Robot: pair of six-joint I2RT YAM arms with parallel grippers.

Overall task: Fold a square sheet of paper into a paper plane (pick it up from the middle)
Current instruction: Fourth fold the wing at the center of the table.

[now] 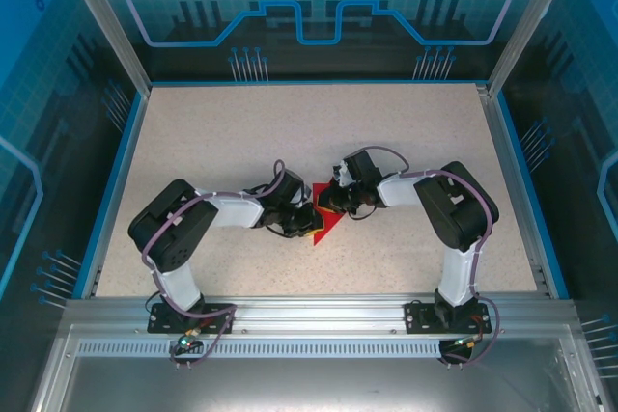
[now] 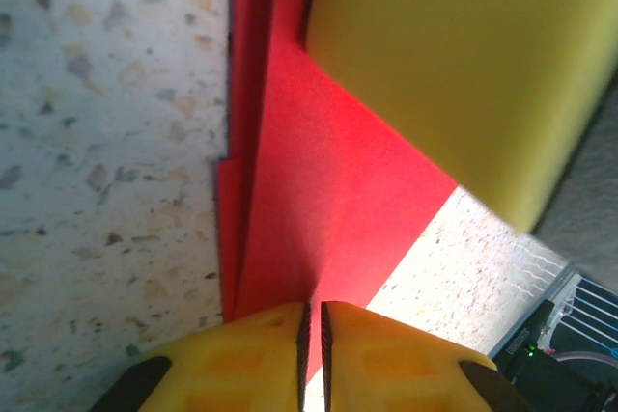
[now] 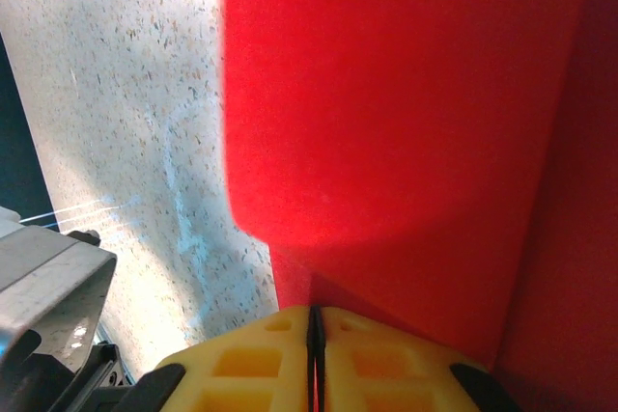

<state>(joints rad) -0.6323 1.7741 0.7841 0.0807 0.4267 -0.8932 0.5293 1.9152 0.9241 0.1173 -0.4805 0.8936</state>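
Red paper lies at the middle of the table, between the two arms, already creased into a pointed wedge with several layers stacked along one long edge. Both hands meet over it, which fits a fold in progress: one side anchors the sheet while the other works a crease.

From its own wrist camera, the left hand has its yellow fingers drawn nearly together. The paper's folded edge runs straight into the thin slit between them, so I judge it is pinching that crease, probably to sharpen it or to steady the wedge. A broad yellow finger of the other arm sits on top of the red layers just beyond, pressing them flat against the table.

The right hand has its fingers closed tight, with just a dark line between them. Red paper comes right up to the tips and a flap rises close to the lens. Whether a layer is nipped between the fingers I cannot tell; it may simply be bearing down with them closed.

As for containers, the paper rests loose on the speckled table, not in any tray or box.
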